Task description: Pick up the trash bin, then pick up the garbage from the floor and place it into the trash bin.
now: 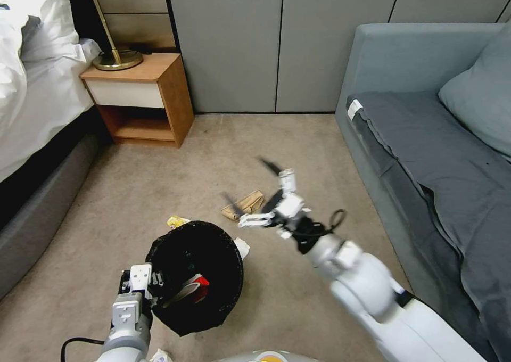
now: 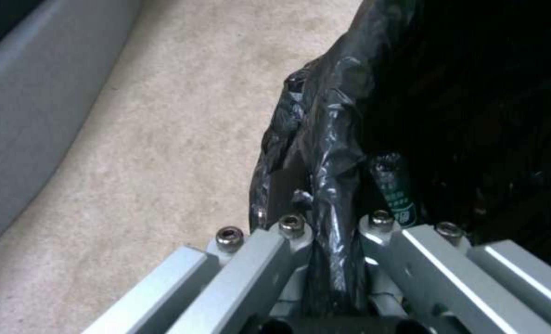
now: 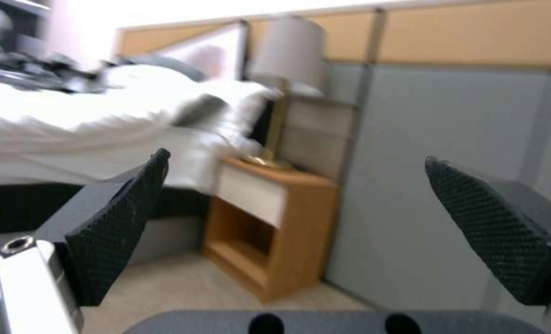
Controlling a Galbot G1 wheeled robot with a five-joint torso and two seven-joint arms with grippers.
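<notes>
The trash bin (image 1: 213,309), lined with a black bag, hangs low at the left with my left gripper (image 1: 150,283) shut on its near rim. In the left wrist view the fingers (image 2: 251,260) clamp the crinkled liner (image 2: 325,153). A red-white packet (image 1: 198,289) and a green-labelled bottle (image 2: 397,195) lie inside. My right gripper (image 1: 248,182) hovers open above a crumpled brown paper bag (image 1: 245,204) on the carpet, its pads (image 3: 118,232) wide apart with nothing between them. A yellow wrapper (image 1: 177,222) and a white tissue (image 1: 242,247) lie beside the bin.
A wooden nightstand (image 1: 142,98) with a brass lamp (image 1: 117,58) stands at the back left beside the bed (image 1: 37,96). A grey sofa (image 1: 426,138) runs along the right. Grey wall panels (image 1: 277,42) close the back. Another white scrap (image 1: 159,355) lies at the bottom edge.
</notes>
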